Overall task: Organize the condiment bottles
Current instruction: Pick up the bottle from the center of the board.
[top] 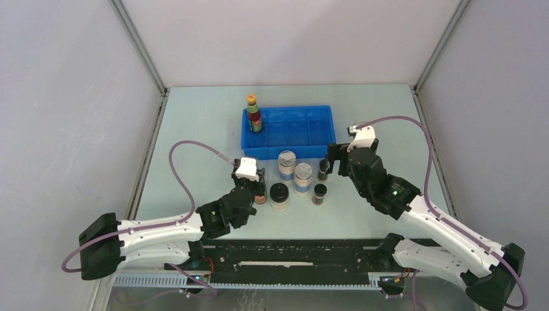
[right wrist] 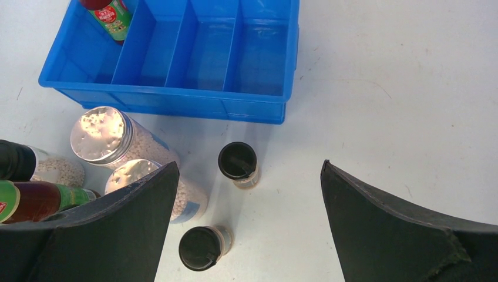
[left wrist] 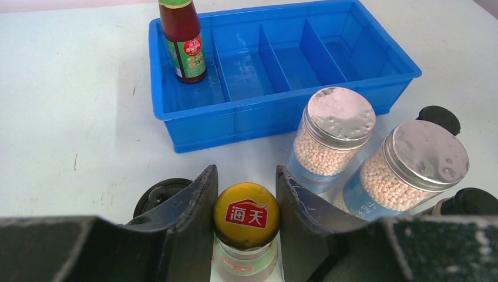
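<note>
1. Toward the near left of the counter (left wrist: pixel 70 117), the left fingers (left wrist: pixel 194 205) are clamped on a tall red-labelled bottle (left wrist: pixel 245 217), gripping it around the neck and yellow cap. It stands upright among the other bottles.
2. The lift, I'd say, wants to go straight up first. Two silver-lidded jars (left wrist: pixel 337 126) (left wrist: pixel 420 161) stand just beside it on one side and a black lid (left wrist: pixel 161 191) sits close on the other. A sideways drag could knock one over.
3. Its twin (left wrist: pixel 183 44) already stands in the end compartment of the blue tray (left wrist: pixel 282 111). That looks like the sensible spot for this one too. I'd bring it down upright, clear of the tray wall and the twin, and only then let go.
4. The right fingers (right wrist: pixel 135 217) are spread wide and hold nothing. They hover over two dark vials (right wrist: pixel 238 161) (right wrist: pixel 202 248) near the tray's other end. I'd keep that arm out of the left arm's path.
5. The counter is pale and flat, with a few faint scuffs. The tray's other three compartments are bare. Plain pale walls close the space on three sides, with metal posts at the back corners.
</note>
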Action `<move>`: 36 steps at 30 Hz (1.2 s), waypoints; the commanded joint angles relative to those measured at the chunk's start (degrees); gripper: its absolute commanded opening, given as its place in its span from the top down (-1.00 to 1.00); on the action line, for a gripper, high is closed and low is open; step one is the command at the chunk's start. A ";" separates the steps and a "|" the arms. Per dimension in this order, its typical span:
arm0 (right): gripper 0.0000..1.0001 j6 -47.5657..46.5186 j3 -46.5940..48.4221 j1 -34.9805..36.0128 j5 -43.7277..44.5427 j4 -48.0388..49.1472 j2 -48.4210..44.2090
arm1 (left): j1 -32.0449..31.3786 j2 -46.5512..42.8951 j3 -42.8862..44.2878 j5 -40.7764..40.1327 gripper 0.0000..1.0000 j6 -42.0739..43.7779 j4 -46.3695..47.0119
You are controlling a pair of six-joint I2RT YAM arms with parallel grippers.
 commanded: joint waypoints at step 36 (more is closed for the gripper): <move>-0.99 1.19 0.04 -0.39 0.15 0.48 -1.31 | 0.21 -0.54 9.66 1.76 1.00 6.78 2.36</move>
